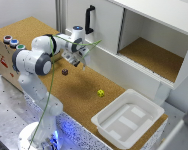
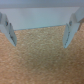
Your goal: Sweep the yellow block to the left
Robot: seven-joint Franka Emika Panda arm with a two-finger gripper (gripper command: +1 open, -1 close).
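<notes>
One step in hand, the approach: gripper hangs wide open and empty, well left of the yellow block; next it must move over it and drop onto it

The wrist view is blurred. The gripper has its jaws spread wide apart with nothing between them, above a speckled brown cork surface. A pale wall rises behind it.

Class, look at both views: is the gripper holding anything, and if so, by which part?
Nothing is held. The gripper is open, with only bare cork between its fingers; the yellow block lies apart on the table.
</notes>
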